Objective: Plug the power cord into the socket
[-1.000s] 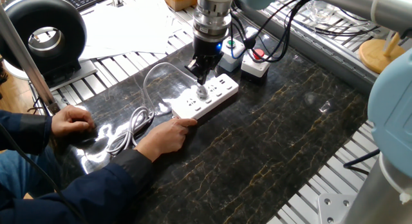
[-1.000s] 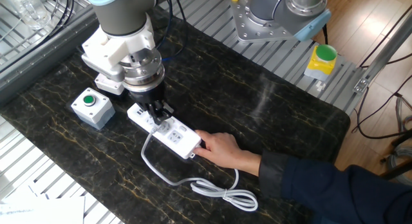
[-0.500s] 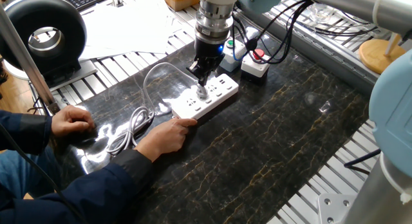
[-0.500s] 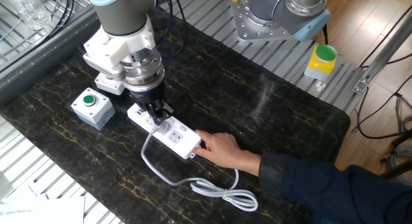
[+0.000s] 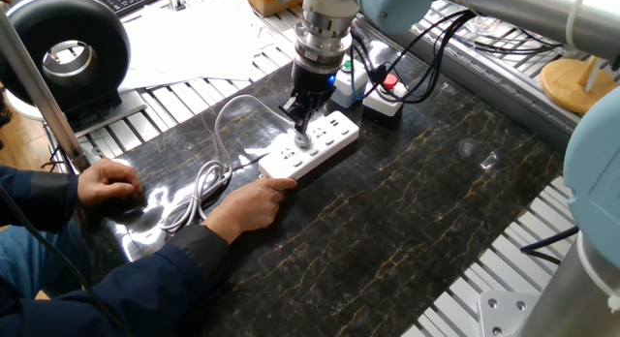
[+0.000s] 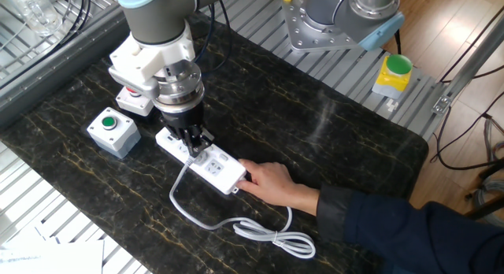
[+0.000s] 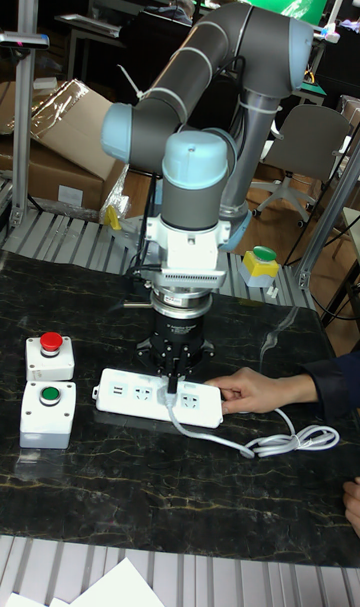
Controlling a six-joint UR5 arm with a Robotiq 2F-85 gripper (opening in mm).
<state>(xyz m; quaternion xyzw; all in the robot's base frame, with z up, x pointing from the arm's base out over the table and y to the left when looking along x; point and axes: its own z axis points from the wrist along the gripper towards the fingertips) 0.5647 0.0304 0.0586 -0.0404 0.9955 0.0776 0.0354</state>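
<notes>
One fixed view: my gripper [image 5: 303, 127] is pinched on the plug of the power cord [image 5: 218, 143], right over the middle of the socket [image 5: 308, 146] on the dark table [image 5: 436, 201]. A person's hand [image 5: 247, 203] steadies the strip's near end; cord loops lie beside it.

Other fixed view: plug tip sits at an outlet, cord trailing off toward the loops. Can't tell if pins are fully seated. Green button box [image 6: 113, 129] is just beside the strip, w/ no contact.

Tall fixed view: I'm vertical above the strip, fingers [image 7: 176, 385] narrow around the plug.

To do this well, I reckon: keep plug upright, pins lined w/ holes, press straight down, no twist, so the strip doesn't slide.
</notes>
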